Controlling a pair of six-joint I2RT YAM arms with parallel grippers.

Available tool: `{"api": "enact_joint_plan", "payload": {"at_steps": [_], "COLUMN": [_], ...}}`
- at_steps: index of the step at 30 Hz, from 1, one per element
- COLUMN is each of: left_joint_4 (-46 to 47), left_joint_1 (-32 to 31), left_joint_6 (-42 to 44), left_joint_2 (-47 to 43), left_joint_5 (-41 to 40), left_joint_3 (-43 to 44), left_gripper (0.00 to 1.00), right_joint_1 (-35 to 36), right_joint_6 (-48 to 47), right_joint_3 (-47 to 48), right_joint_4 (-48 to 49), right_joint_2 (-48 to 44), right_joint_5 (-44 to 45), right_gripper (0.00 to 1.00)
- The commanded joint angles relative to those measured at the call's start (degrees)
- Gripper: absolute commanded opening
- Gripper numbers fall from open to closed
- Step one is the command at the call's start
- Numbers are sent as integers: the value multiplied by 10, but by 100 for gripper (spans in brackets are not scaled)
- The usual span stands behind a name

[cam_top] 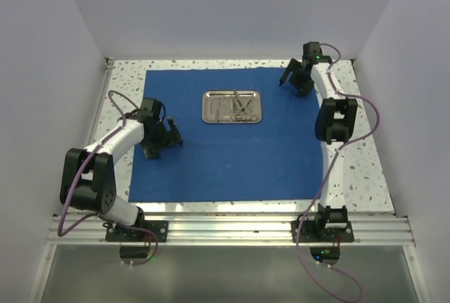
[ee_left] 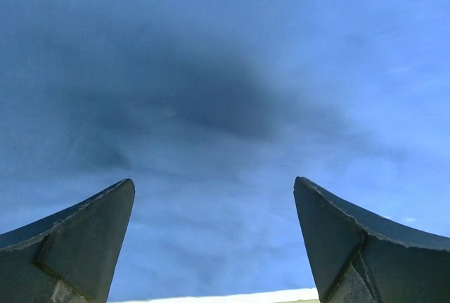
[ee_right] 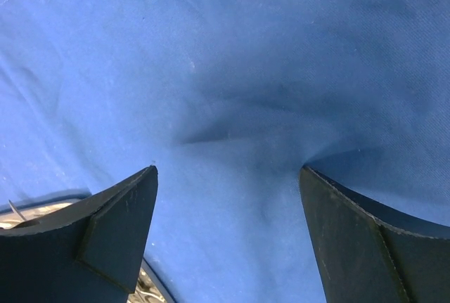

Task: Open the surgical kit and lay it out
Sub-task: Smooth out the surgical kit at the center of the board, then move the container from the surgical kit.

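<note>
The royal-blue cloth wrap (cam_top: 225, 155) lies spread flat on the table. The shiny steel tray (cam_top: 233, 107) sits on it at centre back, with several slender silver instruments (cam_top: 232, 108) inside. My left gripper (cam_top: 169, 141) is open, low over the cloth's left part; its wrist view shows blue cloth (ee_left: 225, 106) between its fingers and a thin strip of white tabletop at the bottom edge. My right gripper (cam_top: 290, 78) is open over the cloth's far right corner; its wrist view shows blue cloth (ee_right: 232, 106) and a sliver of the tray (ee_right: 42, 208) at the lower left.
The speckled white tabletop (cam_top: 358, 169) shows around the cloth. White walls close in the back and both sides. An aluminium rail (cam_top: 232, 227) carries the arm bases along the near edge.
</note>
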Motion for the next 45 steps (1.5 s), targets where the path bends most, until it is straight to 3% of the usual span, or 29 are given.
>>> {"api": "enact_joint_plan", "payload": {"at_steps": [1, 4, 9, 14, 15, 16, 18, 20, 26, 32, 45], "left_joint_4": [-49, -61, -34, 17, 39, 51, 73, 78, 50, 35, 10], "left_joint_1": [-2, -2, -2, -4, -6, -7, -12, -21, -46, -49, -55], "left_joint_6": [-10, 20, 54, 41, 34, 31, 26, 25, 43, 51, 79], "left_joint_2": [26, 87, 185, 286, 297, 315, 331, 354, 408, 430, 448], "left_joint_5": [3, -24, -10, 46, 63, 71, 89, 94, 87, 84, 56], "left_joint_3": [125, 294, 427, 466, 467, 467, 471, 488, 566, 593, 602], "left_gripper": [100, 100, 100, 93, 87, 83, 71, 65, 63, 60, 50], "right_joint_1": [5, 6, 17, 51, 57, 71, 97, 115, 145, 146, 155], "right_joint_6": [-19, -15, 2, 13, 13, 11, 1, -6, -10, -21, -21], "right_joint_3": [-45, -111, -187, -265, -272, -277, -280, -273, -232, -180, -147], "right_joint_4": [7, 20, 69, 93, 93, 88, 73, 63, -6, -50, -55], "right_joint_2": [-38, -147, -243, -288, -289, -285, -273, -257, -200, -149, -104], "right_joint_5": [-32, -1, -28, -53, -56, -56, -49, -33, 39, 93, 95], "right_gripper": [86, 88, 88, 68, 63, 47, 38, 28, 27, 38, 40]}}
